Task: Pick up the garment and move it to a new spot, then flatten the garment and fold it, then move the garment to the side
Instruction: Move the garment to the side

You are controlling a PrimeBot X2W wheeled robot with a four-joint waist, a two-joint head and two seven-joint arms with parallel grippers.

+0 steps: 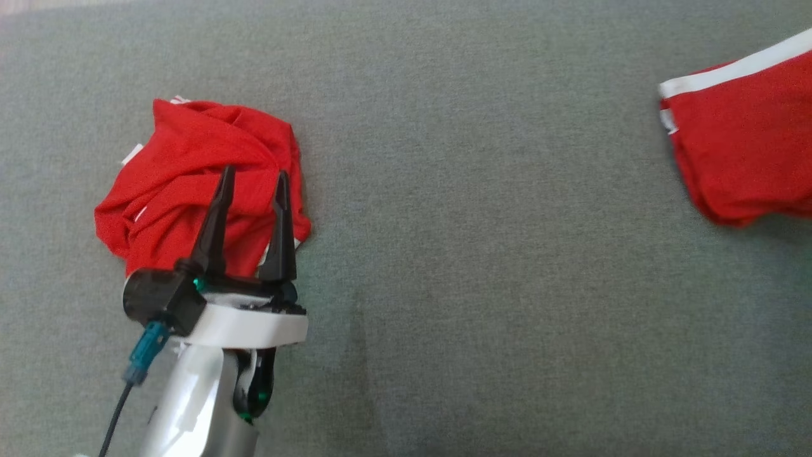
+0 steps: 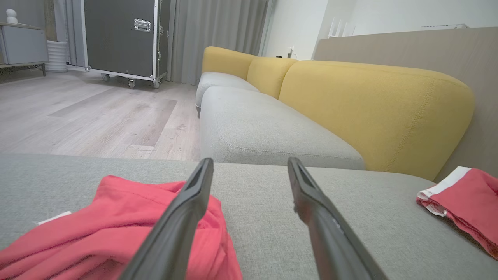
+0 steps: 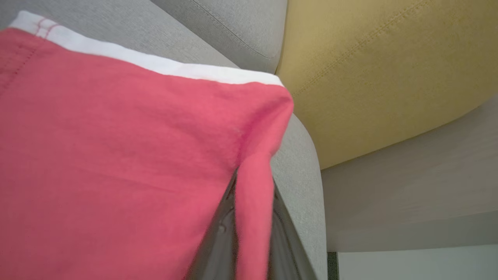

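Two views | head: left gripper (image 1: pixel 255 171) apart over crumpled garment (image 1: pixel 190 158) | wrist: right gripper (image 3: pixel 253 210) clamps folded garment (image 3: pixel 116 155)

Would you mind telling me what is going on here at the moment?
A two-armed robot is working with red clothing on a grey fabric sofa cushion. Its left gripper is open, fingers poised at a crumpled red garment with white trim, not yet gripping it. Its right gripper is closed on a fold of a flatter red garment with a white band, which lies farther to the robot's right, near the yellow backrest.
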